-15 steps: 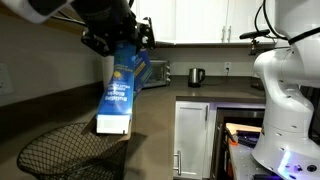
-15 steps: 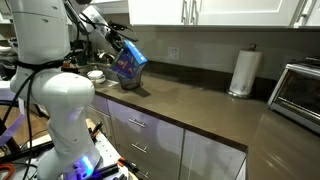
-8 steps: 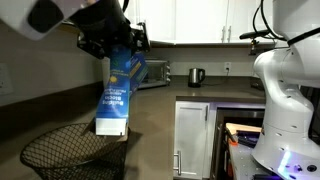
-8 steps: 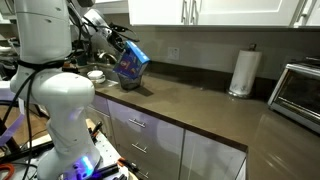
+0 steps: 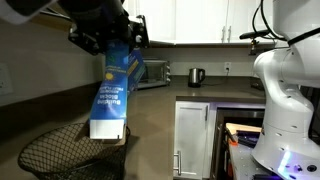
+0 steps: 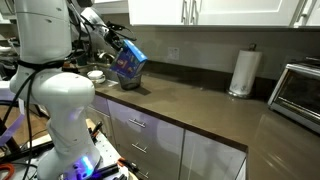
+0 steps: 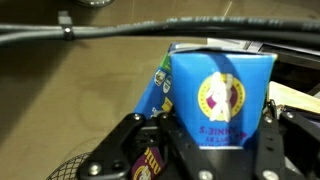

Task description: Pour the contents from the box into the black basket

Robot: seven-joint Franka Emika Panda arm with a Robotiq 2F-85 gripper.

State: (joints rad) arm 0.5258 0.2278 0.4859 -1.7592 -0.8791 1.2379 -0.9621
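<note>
Pouring is the step in hand: the gripper (image 5: 108,38), in the upper left of an exterior view, has its jaws clamped across the upper end of the box (image 5: 111,92). The box hangs steeply tilted, a brown flap showing at its lower end, just over the right-hand part of the black basket (image 5: 45,152), which sits on the dark countertop (image 5: 150,108) in the lower left corner. The contents show in no view, so it cannot be told whether they are inside the box or in the mesh; the next move probably calls for holding the low end inside the basket's rim and tipping or shaking gently with a firm grip.
</note>
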